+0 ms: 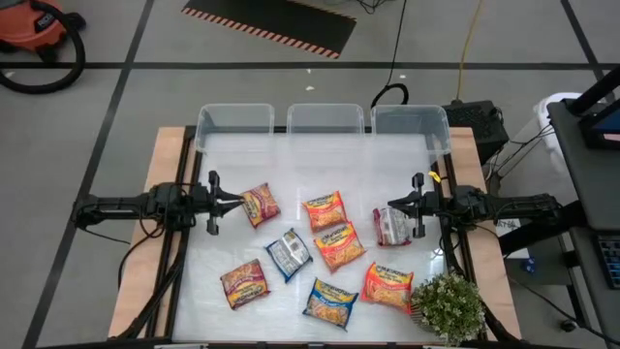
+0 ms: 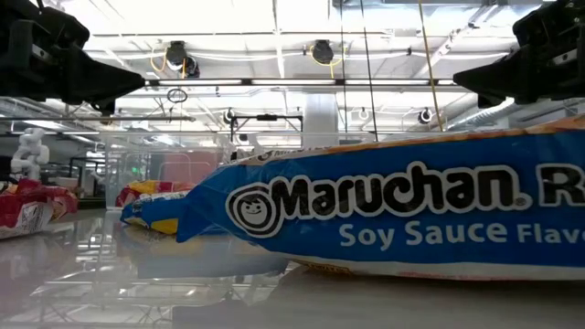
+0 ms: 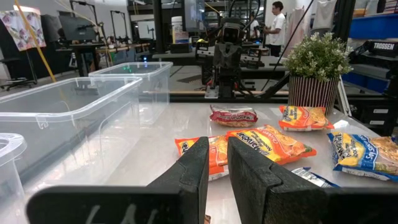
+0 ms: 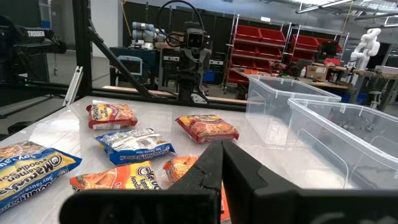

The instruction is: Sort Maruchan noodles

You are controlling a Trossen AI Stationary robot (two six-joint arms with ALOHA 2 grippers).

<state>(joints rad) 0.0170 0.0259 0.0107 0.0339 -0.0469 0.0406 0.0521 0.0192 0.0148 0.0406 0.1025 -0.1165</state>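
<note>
Tabletop packets between both grippers.

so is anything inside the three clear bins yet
No. All three clear bins along the table's far edge look empty in the high view; their see-through walls hide nothing. The noodle packets all lie loose on the table, and both arms wait at the sides.

3 bins wall the far edge

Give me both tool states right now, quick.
Left tool: slightly open, holding nothing, above the table's left side.
Right tool: shut, holding nothing, above the table's right side by a dark red packet.
</note>
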